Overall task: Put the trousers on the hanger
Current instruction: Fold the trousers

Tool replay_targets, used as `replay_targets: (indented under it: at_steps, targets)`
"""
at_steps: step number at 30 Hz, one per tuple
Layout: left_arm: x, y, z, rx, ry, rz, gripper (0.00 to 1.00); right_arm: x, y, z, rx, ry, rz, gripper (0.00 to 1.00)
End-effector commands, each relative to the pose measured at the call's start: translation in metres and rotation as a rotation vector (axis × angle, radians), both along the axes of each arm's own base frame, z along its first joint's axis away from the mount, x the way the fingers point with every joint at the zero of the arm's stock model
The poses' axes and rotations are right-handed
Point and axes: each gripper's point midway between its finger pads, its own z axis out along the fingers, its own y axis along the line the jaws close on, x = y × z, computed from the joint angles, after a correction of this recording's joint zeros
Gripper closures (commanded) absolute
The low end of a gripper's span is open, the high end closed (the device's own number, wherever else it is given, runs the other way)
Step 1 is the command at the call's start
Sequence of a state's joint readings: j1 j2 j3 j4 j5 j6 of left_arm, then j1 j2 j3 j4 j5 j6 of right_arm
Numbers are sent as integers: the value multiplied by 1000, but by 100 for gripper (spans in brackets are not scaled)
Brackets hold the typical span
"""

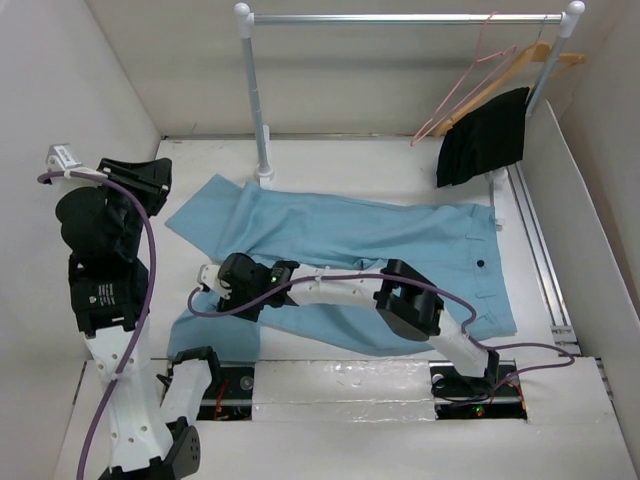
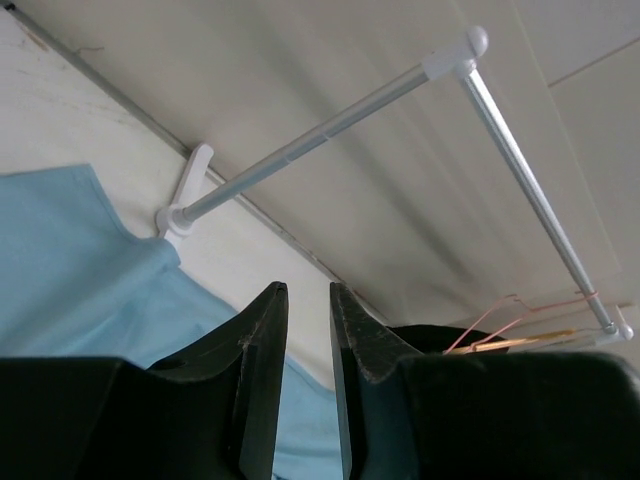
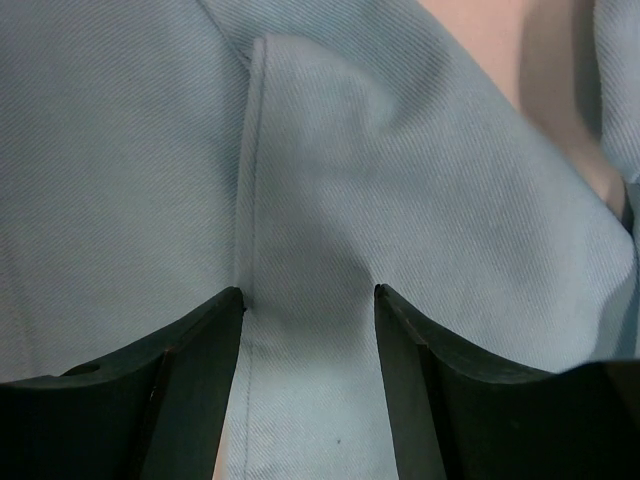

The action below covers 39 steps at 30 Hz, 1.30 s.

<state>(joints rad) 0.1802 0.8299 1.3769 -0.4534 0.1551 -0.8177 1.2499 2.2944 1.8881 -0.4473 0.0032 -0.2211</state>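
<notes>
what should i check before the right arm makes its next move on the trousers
1. Trousers fold inside right tool: ok, a ridge of cloth sits in the gap.
2. Right tool shut on the cloth: not ok, it is open.
3. How many layers the fold holds: cannot tell.
4. Left tool free: ok, raised off the cloth, narrow gap, empty.
5. Pink hanger bare on the rail: ok.
</notes>
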Motion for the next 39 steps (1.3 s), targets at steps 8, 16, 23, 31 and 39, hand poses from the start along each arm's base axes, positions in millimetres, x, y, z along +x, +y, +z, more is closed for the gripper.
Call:
replay_targets:
  at_steps: [8,16,23,31,39]
  targets:
    - [11,-4,-24,-7,28,-34,80,-18,17,34,76,-15,23,24]
    - [13,-2,-26,-4,38,-24,80,3,9,24,30,-98,-75,66]
    - [16,1,-29,12,48,-13,80,29,-3,58,49,-207,-215,100]
    - [32,2,-38,49,84,-26,80,65,-69,230,347,-283,-333,100]
    - [36,-3,-116,219,351,-81,72,38,-172,253,352,-204,-281,100]
